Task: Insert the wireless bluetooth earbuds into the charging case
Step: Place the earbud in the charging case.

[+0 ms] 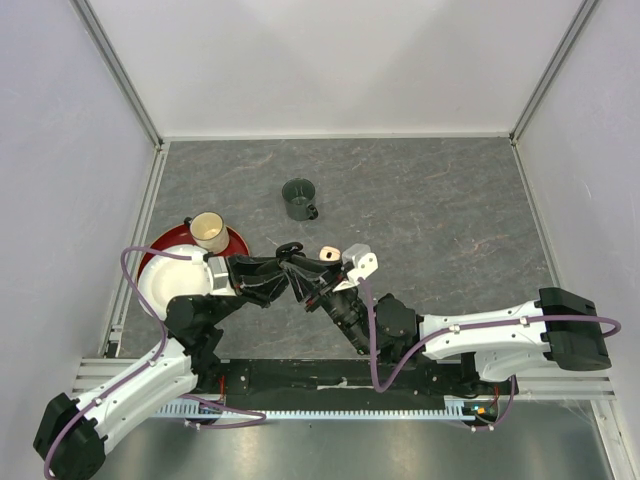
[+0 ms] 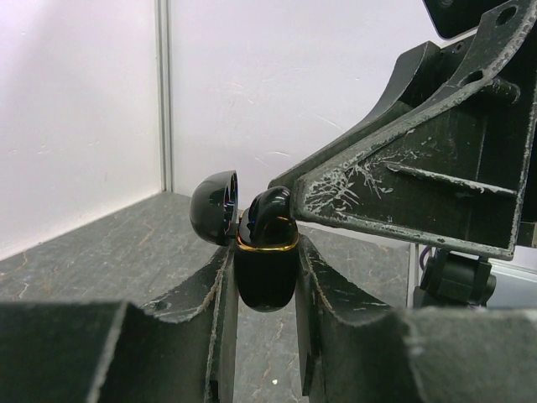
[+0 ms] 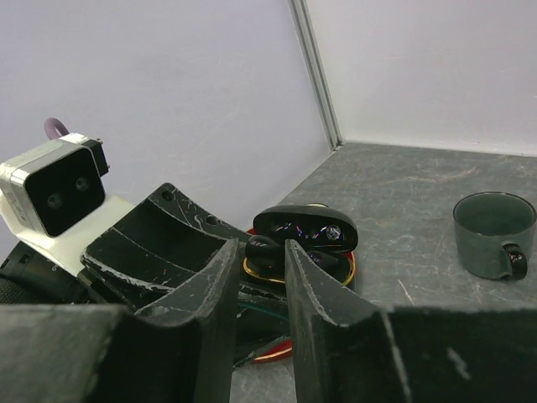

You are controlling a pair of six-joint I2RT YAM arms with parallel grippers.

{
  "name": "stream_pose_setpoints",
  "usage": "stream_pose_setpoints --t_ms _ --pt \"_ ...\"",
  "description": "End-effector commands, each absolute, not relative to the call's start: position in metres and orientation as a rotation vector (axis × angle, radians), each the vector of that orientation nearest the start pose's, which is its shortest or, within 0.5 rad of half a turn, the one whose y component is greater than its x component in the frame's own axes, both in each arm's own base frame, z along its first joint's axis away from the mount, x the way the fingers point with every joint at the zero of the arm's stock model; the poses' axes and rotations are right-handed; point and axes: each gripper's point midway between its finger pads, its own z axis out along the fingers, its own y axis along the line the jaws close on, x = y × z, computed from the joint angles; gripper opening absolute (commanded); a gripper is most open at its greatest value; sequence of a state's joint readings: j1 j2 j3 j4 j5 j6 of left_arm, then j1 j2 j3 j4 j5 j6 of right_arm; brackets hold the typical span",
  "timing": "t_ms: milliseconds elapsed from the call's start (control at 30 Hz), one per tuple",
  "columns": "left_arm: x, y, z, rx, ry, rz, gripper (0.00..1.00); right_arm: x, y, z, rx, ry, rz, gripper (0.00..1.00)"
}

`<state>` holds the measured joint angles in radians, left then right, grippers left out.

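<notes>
My left gripper (image 1: pixel 287 262) is shut on a glossy black charging case with a gold rim (image 2: pixel 267 273) and holds it upright above the table, its lid (image 2: pixel 212 206) open. My right gripper (image 1: pixel 306 281) reaches in from the right. Its fingertips (image 3: pixel 228 262) are opening around a black earbud (image 3: pixel 263 249) at the case's mouth. The earbud also shows in the left wrist view (image 2: pixel 273 210), poking out of the case. The case's open lid shows in the right wrist view (image 3: pixel 306 228). I cannot make out the cream-white earbuds for certain. A small cream thing (image 1: pixel 325 253) sits beside the grippers.
A dark green mug (image 1: pixel 299 199) stands behind the grippers, and shows in the right wrist view (image 3: pixel 492 234). A red plate (image 1: pixel 235 240) with a white bowl (image 1: pixel 175 280) and a cream cup (image 1: pixel 209 231) sits at the left. Walls enclose the table.
</notes>
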<state>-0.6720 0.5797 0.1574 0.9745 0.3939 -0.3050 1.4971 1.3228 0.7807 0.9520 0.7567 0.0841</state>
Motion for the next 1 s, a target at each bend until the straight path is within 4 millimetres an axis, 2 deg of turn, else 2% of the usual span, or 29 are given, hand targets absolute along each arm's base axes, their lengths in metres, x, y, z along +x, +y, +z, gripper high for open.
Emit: stream_pose_setpoints --t_ms 0,367,500,700,833,967 --pt "0.155 -0.220 0.329 0.538 0.879 -1.060 0.02 0.143 0.389 0.351 -0.218 1.296 0.939 0.35" --pt "0.154 -0.221 0.328 0.544 0.880 -1.064 0.02 0.146 0.381 0.358 -0.181 1.292 0.928 0.39" --pt "0.155 -0.221 0.328 0.547 0.880 -1.062 0.02 0.154 0.366 0.361 -0.073 1.309 0.914 0.45" --pt "0.155 -0.221 0.326 0.545 0.885 -1.063 0.02 0.148 0.362 0.381 -0.072 1.259 0.986 0.51" --pt "0.154 -0.220 0.325 0.545 0.883 -1.060 0.02 0.148 0.351 0.393 -0.048 1.237 1.001 0.55" --pt "0.153 -0.219 0.324 0.550 0.880 -1.055 0.02 0.158 0.330 0.390 0.058 1.288 0.955 0.63"
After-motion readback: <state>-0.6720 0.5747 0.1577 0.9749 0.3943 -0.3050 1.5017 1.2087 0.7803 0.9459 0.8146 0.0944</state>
